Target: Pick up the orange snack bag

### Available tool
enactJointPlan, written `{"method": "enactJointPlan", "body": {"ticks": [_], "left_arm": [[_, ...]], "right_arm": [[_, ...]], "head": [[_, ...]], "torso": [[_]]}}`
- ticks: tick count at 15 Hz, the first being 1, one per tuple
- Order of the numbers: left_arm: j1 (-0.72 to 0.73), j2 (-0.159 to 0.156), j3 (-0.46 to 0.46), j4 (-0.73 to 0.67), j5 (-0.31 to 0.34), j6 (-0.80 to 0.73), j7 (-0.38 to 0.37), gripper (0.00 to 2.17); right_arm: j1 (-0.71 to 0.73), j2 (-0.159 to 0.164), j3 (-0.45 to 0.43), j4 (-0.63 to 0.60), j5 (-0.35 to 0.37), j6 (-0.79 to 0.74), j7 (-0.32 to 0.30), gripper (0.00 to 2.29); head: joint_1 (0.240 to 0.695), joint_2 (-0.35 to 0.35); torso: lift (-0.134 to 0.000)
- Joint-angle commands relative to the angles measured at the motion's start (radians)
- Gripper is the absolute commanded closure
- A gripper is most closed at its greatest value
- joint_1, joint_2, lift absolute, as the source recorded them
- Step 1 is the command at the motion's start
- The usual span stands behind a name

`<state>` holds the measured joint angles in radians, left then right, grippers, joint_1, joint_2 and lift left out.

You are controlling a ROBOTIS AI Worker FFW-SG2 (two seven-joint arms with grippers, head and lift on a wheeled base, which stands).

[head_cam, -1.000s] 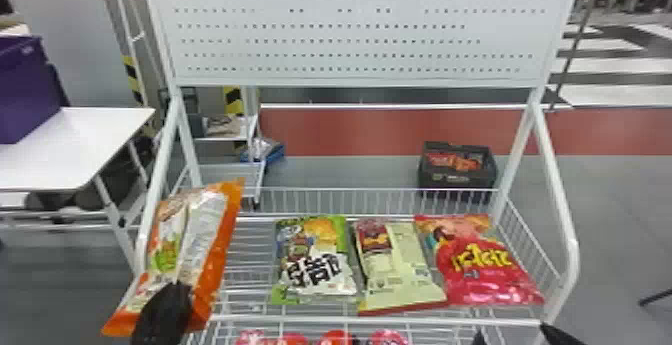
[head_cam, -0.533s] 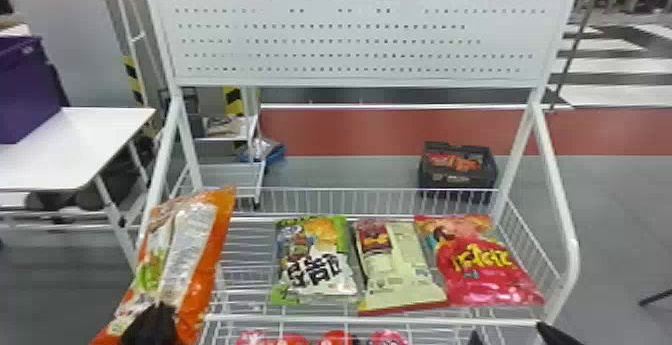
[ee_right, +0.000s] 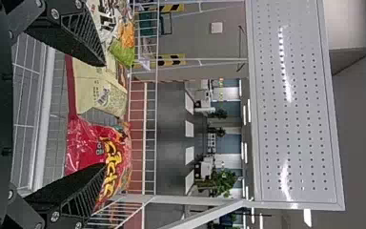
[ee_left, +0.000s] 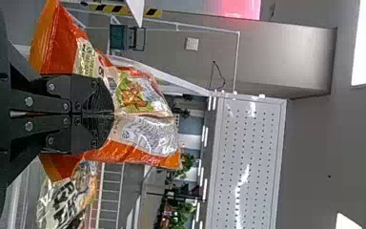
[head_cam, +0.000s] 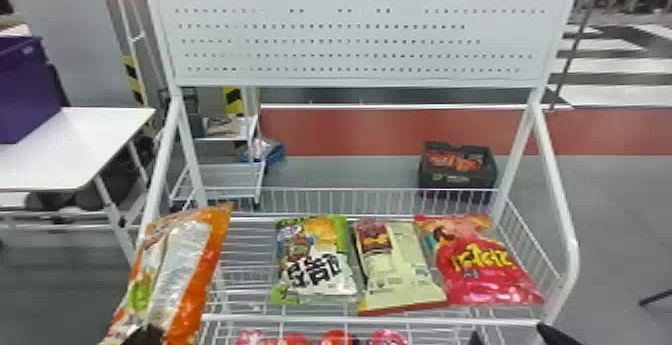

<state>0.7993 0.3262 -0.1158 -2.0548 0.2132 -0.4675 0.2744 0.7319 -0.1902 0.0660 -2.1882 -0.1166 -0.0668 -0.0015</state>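
At the eight o'clock side of the head view, the orange snack bag (head_cam: 197,274) was in the grip of the left gripper (head_cam: 145,336), which had its lower end. The long axis of the bag ran from seven o'clock to one o'clock, so its free end pointed up to one o'clock, and the bag stood rather upright with a lean. In the left wrist view, the jaws of this left gripper (ee_left: 113,114) were closed tightly, tip to tip, with the film of the bag pinched between them, and a crease went out from the fingertips along the bag.

At three o'clock from the orange bag, three other bags lay in one row on the wire rack (head_cam: 370,320): first the green and white bag (head_cam: 312,259), next the cream bag (head_cam: 395,269), then the red bag (head_cam: 485,269). The first stood well apart from the orange one.

At six o'clock from the red bag was the right gripper (head_cam: 507,330). Its jaws were wide apart and empty. Farther than the rack, at twelve o'clock from the red bag, a dark crate (head_cam: 457,181) was on the floor.
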Motion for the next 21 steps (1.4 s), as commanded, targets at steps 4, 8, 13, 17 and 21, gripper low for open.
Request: {"method": "enactJointPlan", "body": {"ticks": [4, 8, 13, 17, 21], "left_arm": [[0.008, 0.001, 0.013, -0.001, 0.000, -0.027, 0.005, 1.20], [0.012, 0.002, 0.016, 0.001, -0.005, -0.024, 0.003, 1.20], [0.018, 0.004, 0.016, 0.002, -0.014, -0.024, 0.005, 1.20], [0.017, 0.002, 0.016, 0.005, -0.014, -0.024, 0.005, 1.20], [0.017, 0.002, 0.018, 0.007, -0.014, -0.024, 0.005, 1.20]], "right_arm": [[0.000, -0.006, -0.002, 0.004, -0.006, 0.002, 0.000, 0.14], [0.000, -0.008, -0.005, 0.004, -0.006, 0.002, 0.000, 0.14], [-0.006, -0.008, -0.003, 0.010, -0.006, 0.002, 0.000, 0.14], [-0.008, -0.009, -0.003, 0.012, -0.009, 0.005, 0.000, 0.14], [-0.008, -0.011, -0.002, 0.012, -0.012, 0.005, 0.000, 0.14]], "head": [[0.499, 0.000], [0.499, 0.000], [0.499, 0.000], [0.499, 0.000], [0.499, 0.000]], "torso": [[0.000], [0.000], [0.000], [0.000], [0.000]]}}
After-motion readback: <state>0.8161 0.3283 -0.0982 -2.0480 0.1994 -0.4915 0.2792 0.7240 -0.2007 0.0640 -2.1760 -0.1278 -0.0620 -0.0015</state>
